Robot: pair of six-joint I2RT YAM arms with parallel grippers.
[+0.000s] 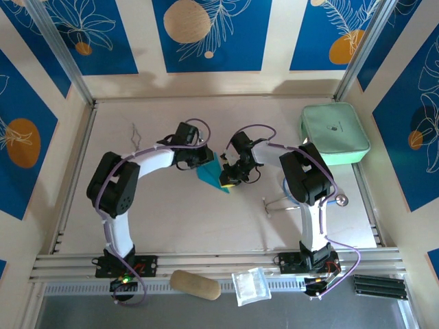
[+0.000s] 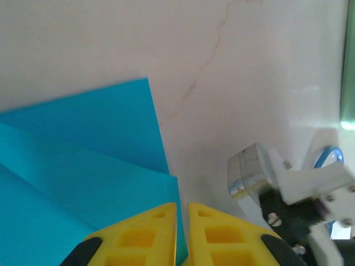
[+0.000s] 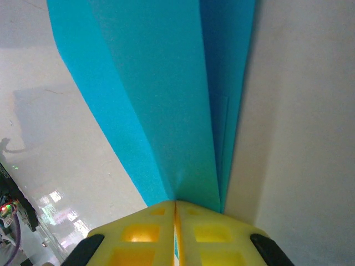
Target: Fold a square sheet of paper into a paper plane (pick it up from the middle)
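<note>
- At the near edge, lying just apart: tan oblong block (image 1: 195,284) and clear plastic bag (image 1: 250,286).
- Mid-worktop (image 1: 171,219), between both hands: creased teal-blue paper sheet (image 1: 211,173).
- Left hand (image 2: 182,206): yellow fingers almost together above the sheet's edge.
- Right hand (image 3: 175,202): clamped tight on the folded layers.
- Far right, well apart: mint-green pouch (image 1: 334,132).

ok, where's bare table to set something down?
Free: near-centre table in front of the folded teal paper; far strip along the back wall, left of the mint-green pouch. Crowded: the middle, where left gripper and right gripper meet at the paper; right side, around the metal ring.
</note>
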